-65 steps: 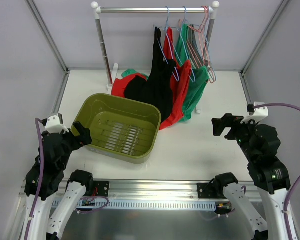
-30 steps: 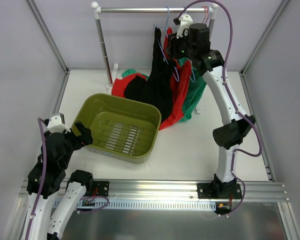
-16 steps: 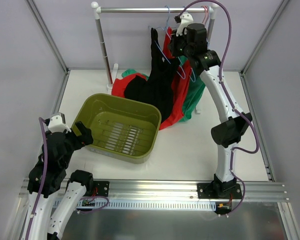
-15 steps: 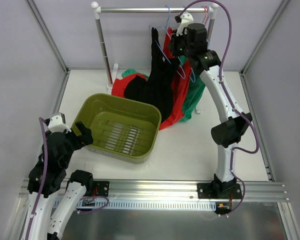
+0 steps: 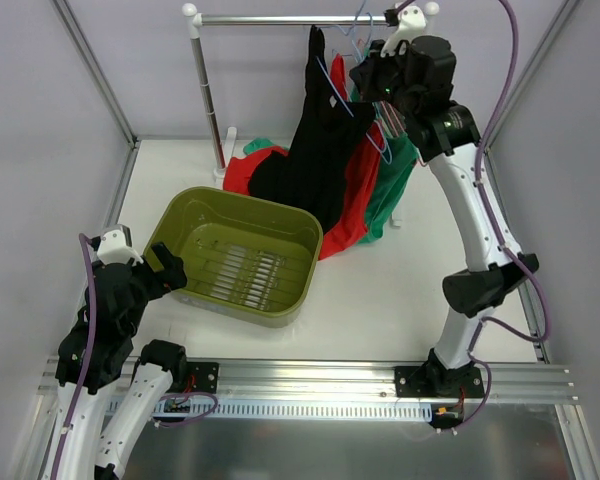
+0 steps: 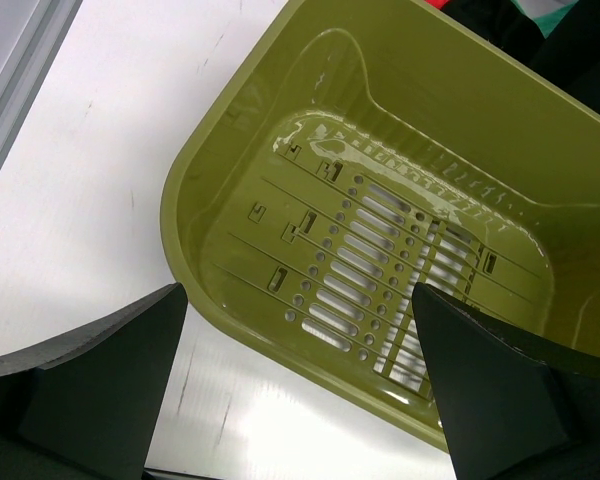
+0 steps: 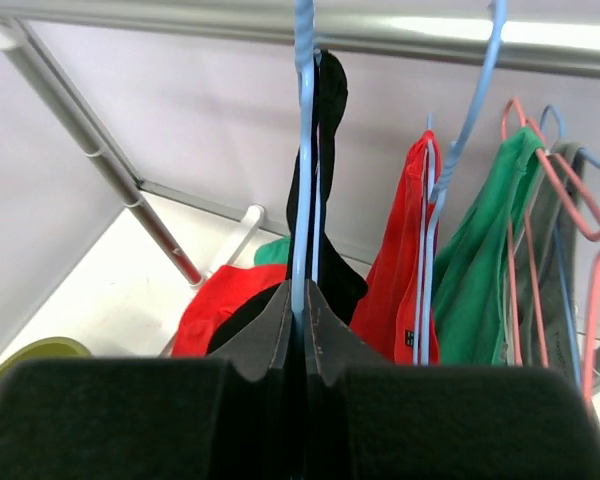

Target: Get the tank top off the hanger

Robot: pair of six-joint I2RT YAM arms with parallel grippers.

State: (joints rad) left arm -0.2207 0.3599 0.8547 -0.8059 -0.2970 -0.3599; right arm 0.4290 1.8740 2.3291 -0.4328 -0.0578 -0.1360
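The black tank top (image 5: pixel 315 150) hangs from the light-blue hanger (image 5: pixel 333 88) under the rail, and its lower end drapes onto the table behind the tub. High by the rail, my right gripper (image 5: pixel 368 76) is shut on the hanger's wire. In the right wrist view the fingers (image 7: pixel 270 330) pinch the blue hanger wire (image 7: pixel 302 150), with the tank top's strap (image 7: pixel 329 100) just behind it. My right gripper (image 7: pixel 302 300) holds the wire upright; the hook runs out of the top of that view. My left gripper (image 5: pixel 166 270) is open at the tub's near left corner.
A green tub (image 5: pixel 280 305) stands on the table's left half, its slotted bottom (image 6: pixel 380 250) under my left gripper (image 6: pixel 300 400). A red top (image 7: pixel 405 260), a green top (image 7: pixel 490 260) and pink hangers (image 7: pixel 580 230) hang to the right. Red and green cloth (image 5: pixel 242 170) lies by the rail post (image 5: pixel 208 95).
My right gripper closed on the blue hanger wire and moved up and to the right with it, lifting the tank top's upper part. The left arm stayed still.
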